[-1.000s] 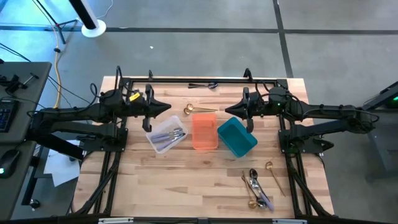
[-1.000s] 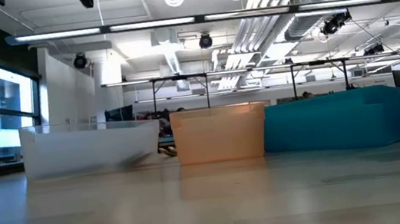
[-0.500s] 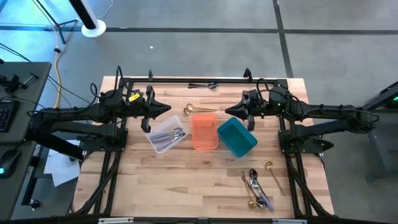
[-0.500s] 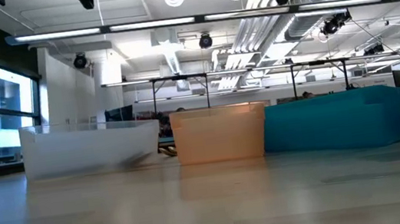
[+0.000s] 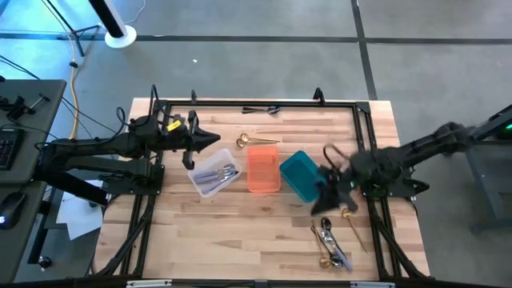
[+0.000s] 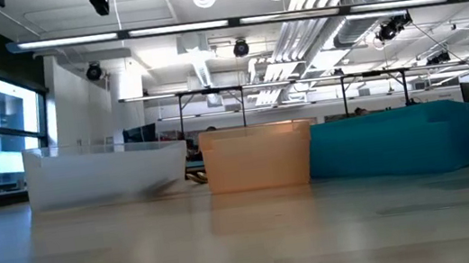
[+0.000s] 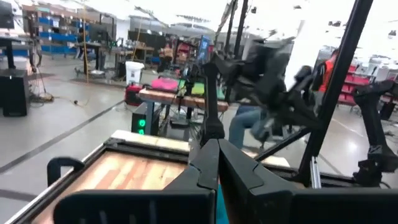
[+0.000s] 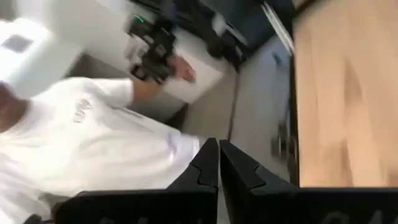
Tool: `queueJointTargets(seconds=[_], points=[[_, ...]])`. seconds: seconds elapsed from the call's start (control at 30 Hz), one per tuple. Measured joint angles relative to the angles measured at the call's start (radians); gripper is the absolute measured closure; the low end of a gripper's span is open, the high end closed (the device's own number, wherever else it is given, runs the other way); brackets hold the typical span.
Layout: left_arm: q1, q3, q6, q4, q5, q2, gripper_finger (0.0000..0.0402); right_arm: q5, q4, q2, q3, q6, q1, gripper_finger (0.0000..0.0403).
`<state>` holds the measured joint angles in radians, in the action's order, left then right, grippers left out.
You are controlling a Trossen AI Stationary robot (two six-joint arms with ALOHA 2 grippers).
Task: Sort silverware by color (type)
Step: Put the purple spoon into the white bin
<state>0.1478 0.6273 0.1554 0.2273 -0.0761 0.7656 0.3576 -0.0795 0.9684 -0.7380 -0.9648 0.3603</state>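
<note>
A wooden table (image 5: 240, 232) seen from above holds three small bins in a row at its middle: a clear bin (image 5: 214, 174), an orange bin (image 5: 263, 169) and a teal bin (image 5: 305, 176). The orange bin serves as the landmark here.

Silver pieces of silverware (image 5: 226, 172) lie inside the clear bin, just left of the orange bin. A gold spoon (image 5: 254, 142) lies on the bare table just behind the orange bin. A black piece (image 5: 261, 109) lies farther behind it, at the table's back edge. A mixed pile of cutlery (image 5: 330, 242) lies well to the front right of the orange bin, with a lone gold spoon (image 5: 352, 224) just beside that pile.

The left gripper (image 5: 216, 138) hangs above the table behind and left of the orange bin, over the clear bin's back corner, its fingers pressed together and holding nothing. The right gripper (image 5: 323, 202) is blurred, to the right front of the orange bin, between the teal bin and the pile; its wrist view shows the fingers (image 8: 205, 163) together and empty, with a person in a white shirt (image 8: 81, 143) beyond the table.
</note>
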Motion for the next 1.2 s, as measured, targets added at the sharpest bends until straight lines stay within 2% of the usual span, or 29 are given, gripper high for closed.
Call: queueJointTargets(seconds=[0.1,0.2,0.27,0.37,0.47,0.6,0.73,0.83,1.03,1.2], points=[[0.000,0.000,0.015,-0.022,0.000,0.000,0.0401,-0.204,0.111,0.006,0.000,-0.135,0.181,0.0403],[0.000,0.000,0.018,-0.029,0.001,0.000,0.0401,-0.391,0.220,0.044,0.000,-0.367,0.343,0.0403],[0.000,0.000,0.018,-0.029,0.001,0.000,0.0401,-0.476,0.252,0.093,0.000,-0.548,0.434,0.0403],[0.000,0.000,0.018,-0.029,0.001,0.000,0.0401,-0.534,0.278,0.196,0.000,-0.801,0.538,0.0403],[0.000,0.000,0.017,-0.029,0.001,0.000,0.0401,-0.524,0.283,0.308,0.000,-0.994,0.596,0.0403],[0.000,0.000,0.017,-0.028,0.001,0.000,0.0401,-0.399,0.283,0.432,0.000,-1.152,0.617,0.0403],[0.000,0.000,0.017,-0.028,0.001,0.000,0.0401,-0.330,0.299,0.483,-0.005,-1.182,0.609,0.0403],[0.000,0.000,0.017,-0.028,0.001,0.000,0.0401,-0.290,0.434,0.512,-0.062,-1.205,0.590,0.0403],[0.000,0.000,0.017,-0.030,0.000,0.000,0.0401,-0.277,0.641,0.638,-0.228,-1.186,0.545,0.0403],[0.000,0.000,0.017,-0.032,0.000,0.000,0.0401,-0.273,0.788,0.708,-0.295,-1.154,0.536,0.0403]])
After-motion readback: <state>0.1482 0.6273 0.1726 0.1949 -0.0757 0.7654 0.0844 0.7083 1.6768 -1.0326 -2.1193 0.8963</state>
